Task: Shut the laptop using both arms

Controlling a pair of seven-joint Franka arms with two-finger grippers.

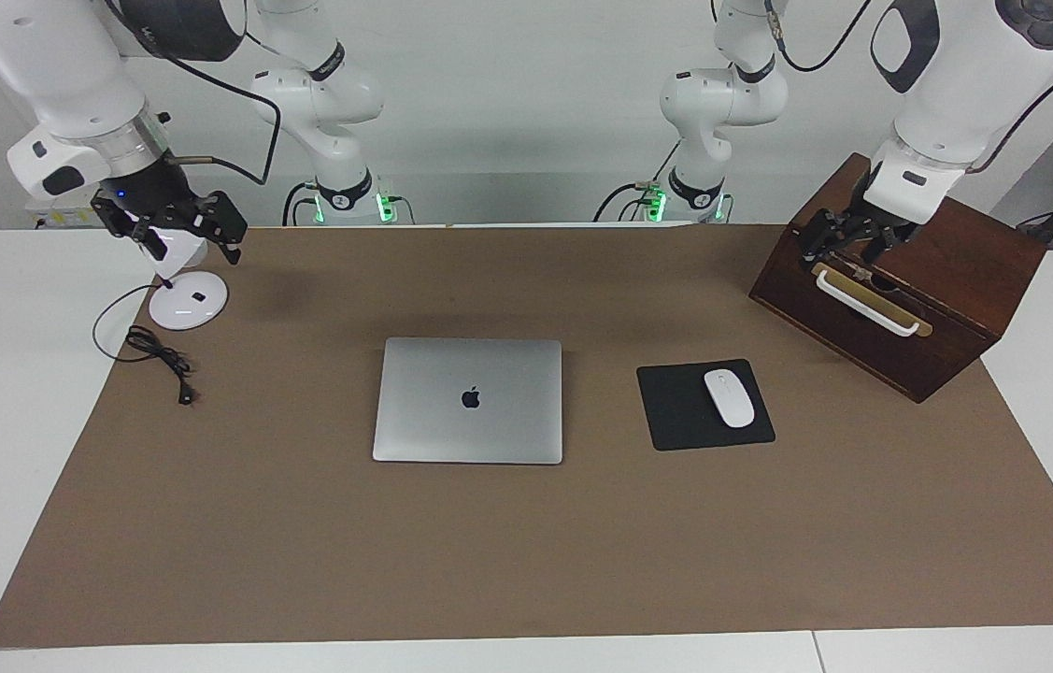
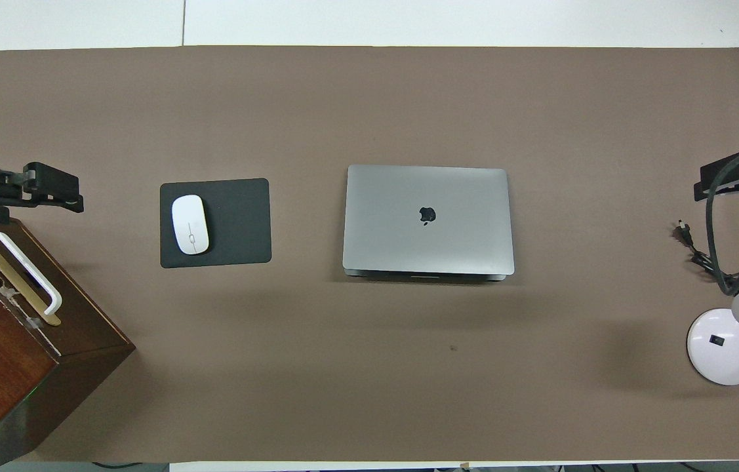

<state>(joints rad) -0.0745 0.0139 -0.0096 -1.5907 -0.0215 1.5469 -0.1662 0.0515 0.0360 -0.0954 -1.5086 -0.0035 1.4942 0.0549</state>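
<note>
The silver-grey laptop (image 1: 468, 400) lies flat in the middle of the brown mat with its lid down and the dark apple logo facing up; it also shows in the overhead view (image 2: 428, 219). Keys and trackpad are hidden. My left gripper (image 1: 846, 245) hangs open over the wooden box at the left arm's end of the table, away from the laptop; it also shows in the overhead view (image 2: 48, 190). My right gripper (image 1: 190, 238) hangs open over the white lamp at the right arm's end, also away from the laptop; it also shows in the overhead view (image 2: 733, 180).
A black mouse pad (image 1: 675, 411) with a white mouse (image 1: 729, 397) lies beside the laptop toward the left arm's end. A dark wooden box (image 1: 956, 280) with a white handle stands there. A white desk lamp (image 1: 188, 301) and its black cord (image 1: 162, 360) sit at the right arm's end.
</note>
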